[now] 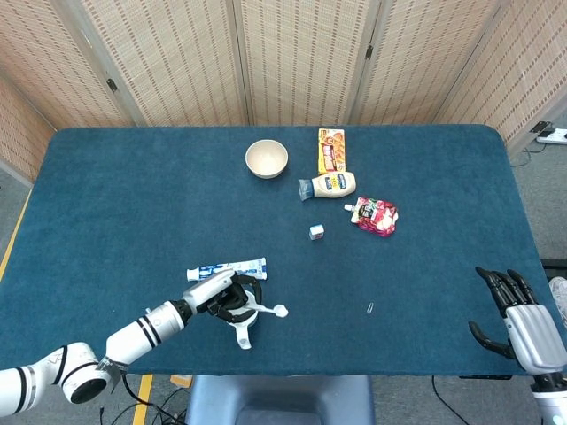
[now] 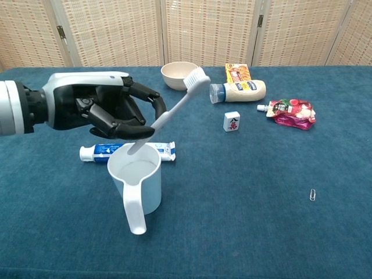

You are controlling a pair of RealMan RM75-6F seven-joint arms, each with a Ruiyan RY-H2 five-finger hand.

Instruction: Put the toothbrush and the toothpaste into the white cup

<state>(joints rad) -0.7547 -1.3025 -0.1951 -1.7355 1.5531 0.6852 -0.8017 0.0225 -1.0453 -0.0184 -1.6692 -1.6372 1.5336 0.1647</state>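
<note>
From the head view, the left arm reaches in from the lower left across the front of the blue desk [image 1: 106, 204], and the left hand [image 1: 223, 299] sits directly over the white cup [image 1: 243, 329], hiding most of it. It pinches the toothbrush [image 1: 266, 310], whose bristle end points right, past the cup. The toothpaste [image 1: 227, 269] lies flat on the desk just behind the hand. At the lower right corner the right hand [image 1: 514, 319] hangs off the desk edge with fingers spread, holding nothing. A beige bowl [image 1: 267, 158] stands at the back; nothing shows inside it. In the chest view, the left hand [image 2: 110, 110] hovers just above the white cup [image 2: 138, 185], fingers curled round the lower handle of the toothbrush [image 2: 174, 107]. The brush is tilted, bristles up and to the right, and its handle tip is at the cup's mouth. The cup stands upright with its handle toward the camera, and its inside looks bare. The toothpaste [image 2: 99, 152] lies behind the cup, partly hidden by it.
</note>
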